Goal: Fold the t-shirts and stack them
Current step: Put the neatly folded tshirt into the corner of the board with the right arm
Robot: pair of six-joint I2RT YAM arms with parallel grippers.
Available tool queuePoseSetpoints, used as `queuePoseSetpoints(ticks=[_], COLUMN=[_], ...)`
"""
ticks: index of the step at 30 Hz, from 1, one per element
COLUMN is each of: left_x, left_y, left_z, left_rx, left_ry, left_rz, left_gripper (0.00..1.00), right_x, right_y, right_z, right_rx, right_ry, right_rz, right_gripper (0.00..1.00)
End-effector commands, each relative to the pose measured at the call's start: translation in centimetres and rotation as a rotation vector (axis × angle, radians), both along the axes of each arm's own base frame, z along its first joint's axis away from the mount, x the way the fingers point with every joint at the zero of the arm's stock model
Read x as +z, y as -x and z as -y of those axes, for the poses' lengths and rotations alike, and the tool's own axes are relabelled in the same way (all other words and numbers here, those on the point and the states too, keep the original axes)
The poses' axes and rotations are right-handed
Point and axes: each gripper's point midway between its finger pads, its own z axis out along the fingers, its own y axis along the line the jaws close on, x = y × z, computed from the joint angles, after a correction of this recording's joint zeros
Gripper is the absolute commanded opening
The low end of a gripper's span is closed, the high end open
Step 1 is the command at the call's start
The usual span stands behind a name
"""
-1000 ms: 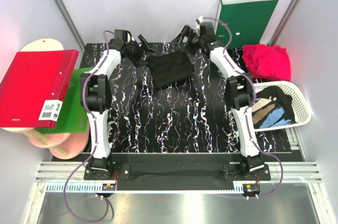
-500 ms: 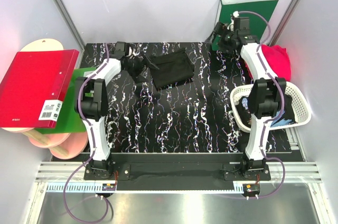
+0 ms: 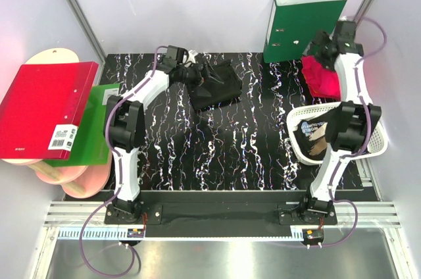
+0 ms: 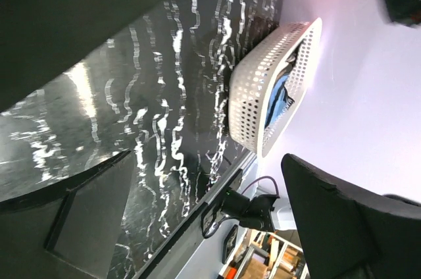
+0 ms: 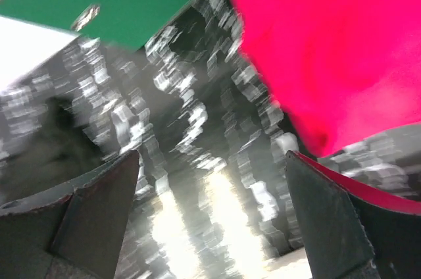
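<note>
Two tees on the bench (image 3: 217,154): a folded black tee (image 3: 216,87) at far centre; a pink tee (image 3: 323,76) crumpled at the far right, near the green binder (image 3: 299,22).
Left pincer (image 4: 207,157): spread wide, empty, above the black tee's middle.
Right pincer (image 5: 212,160): spread wide, empty, at the pink tee's edge.
Basket (image 4: 253,104): white lattice at the bench's right edge; it holds a printed tee (image 4: 283,98), black with blue and tan showing.
Handling: soft, light, limp cloth, so it will probably sag and unfold when lifted.
Hold: probably best pinched at a free hem or shoulder, both corners together.
</note>
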Motion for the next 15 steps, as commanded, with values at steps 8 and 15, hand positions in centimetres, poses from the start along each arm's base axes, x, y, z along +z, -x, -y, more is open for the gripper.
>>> queuePoseSetpoints(ticks=[8, 15], left_x=[-0.9, -2.5], left_y=[2.4, 3.7], left_z=[-2.9, -4.7], left_rx=[-0.055, -0.100], left_ry=[-0.060, -0.088], left_rz=[0.026, 0.033], left_gripper=[0.99, 0.99], right_x=[-4.7, -10.3], right_y=[4.4, 3.5], right_z=[-2.0, -1.1], right_rx=[0.054, 0.058], right_ry=[1.298, 1.469], right_rz=[-0.497, -0.675], right_gripper=[1.00, 1.00])
